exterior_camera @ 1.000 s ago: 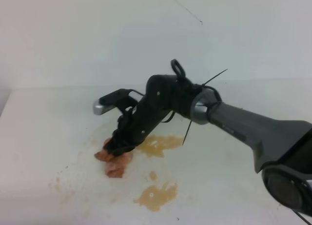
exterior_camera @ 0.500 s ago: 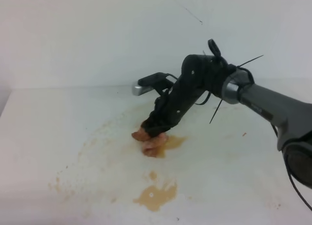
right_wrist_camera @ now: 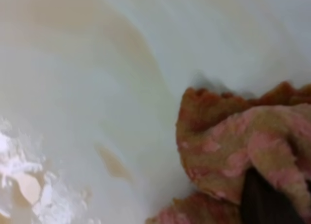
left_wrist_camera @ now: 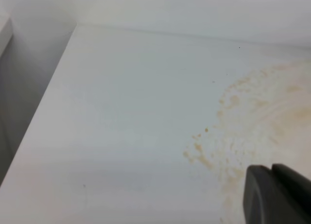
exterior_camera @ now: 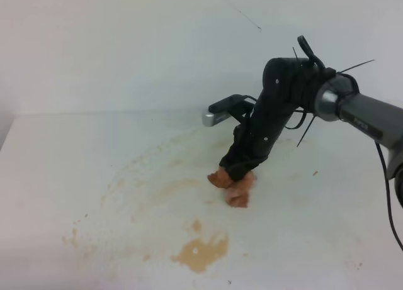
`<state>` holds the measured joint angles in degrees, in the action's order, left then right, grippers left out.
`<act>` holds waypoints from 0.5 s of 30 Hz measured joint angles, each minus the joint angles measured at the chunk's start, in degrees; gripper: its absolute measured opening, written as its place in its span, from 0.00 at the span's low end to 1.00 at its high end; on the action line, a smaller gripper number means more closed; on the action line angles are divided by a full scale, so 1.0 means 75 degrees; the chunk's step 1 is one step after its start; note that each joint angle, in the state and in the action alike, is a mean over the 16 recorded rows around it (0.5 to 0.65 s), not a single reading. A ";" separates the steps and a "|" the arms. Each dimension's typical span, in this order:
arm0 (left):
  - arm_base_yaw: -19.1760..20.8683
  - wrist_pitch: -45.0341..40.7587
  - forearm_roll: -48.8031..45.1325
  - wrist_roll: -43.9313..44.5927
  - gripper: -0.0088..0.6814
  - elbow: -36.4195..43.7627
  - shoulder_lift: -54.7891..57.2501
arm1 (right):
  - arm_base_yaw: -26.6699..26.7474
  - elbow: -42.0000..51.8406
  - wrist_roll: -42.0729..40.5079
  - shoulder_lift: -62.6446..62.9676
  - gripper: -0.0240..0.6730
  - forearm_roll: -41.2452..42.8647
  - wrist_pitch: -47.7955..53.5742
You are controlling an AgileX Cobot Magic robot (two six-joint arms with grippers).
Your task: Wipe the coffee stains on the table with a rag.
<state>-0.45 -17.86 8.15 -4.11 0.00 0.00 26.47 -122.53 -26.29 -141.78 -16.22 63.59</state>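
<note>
My right gripper (exterior_camera: 237,172) is shut on the rag (exterior_camera: 232,185), a pinkish-brown wad pressed on the white table (exterior_camera: 56,164) right of centre. In the right wrist view the rag (right_wrist_camera: 233,146) fills the lower right, with a dark fingertip (right_wrist_camera: 262,199) on it. The coffee stains show as a tan blotch (exterior_camera: 201,252) near the front edge and faint yellowish smears (exterior_camera: 151,189) left of the rag. In the left wrist view brown specks (left_wrist_camera: 233,151) spread over the table (left_wrist_camera: 121,112), and only a dark finger (left_wrist_camera: 277,195) of my left gripper shows at the lower right.
A pale wall (exterior_camera: 126,44) rises behind the table's far edge. The table's left edge (left_wrist_camera: 43,117) drops to a grey gap. The right arm (exterior_camera: 359,114) reaches in from the right. Small brown specks (exterior_camera: 75,236) lie at the front left.
My right gripper has dragged the rag from the left-centre of the table to the right and slightly back. The upper tan puddle it passed over is gone, leaving a faint smear.
</note>
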 joint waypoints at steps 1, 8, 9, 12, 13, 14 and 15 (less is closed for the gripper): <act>0.0000 0.0000 0.0000 0.0000 0.01 0.0000 0.0000 | -0.0009 0.0069 -0.0046 0.0077 0.09 -0.0006 0.0009; 0.0000 0.0000 0.0000 0.0000 0.01 0.0000 0.0000 | 0.0077 0.0404 -0.0384 0.0767 0.09 -0.0179 0.0059; 0.0000 0.0000 0.0000 0.0000 0.01 0.0000 0.0000 | 0.0105 0.0423 -0.0425 0.0873 0.09 -0.0213 0.0070; 0.0000 0.0000 0.0000 0.0000 0.01 0.0000 0.0000 | 0.0215 0.0442 -0.0534 0.1211 0.09 -0.0313 0.0108; 0.0000 0.0000 0.0000 0.0000 0.01 0.0000 0.0000 | 0.0259 0.0443 -0.0567 0.1330 0.09 -0.0344 0.0123; 0.0000 0.0000 0.0000 0.0000 0.01 0.0000 0.0000 | 0.0310 0.0444 -0.0598 0.1448 0.09 -0.0368 0.0137; 0.0000 0.0000 0.0000 0.0000 0.01 0.0000 0.0000 | 0.0365 0.0444 -0.0625 0.1567 0.09 -0.0384 0.0152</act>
<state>-0.45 -17.86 8.15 -4.11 0.00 0.00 29.21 -119.20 -30.98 -130.03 -19.10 64.73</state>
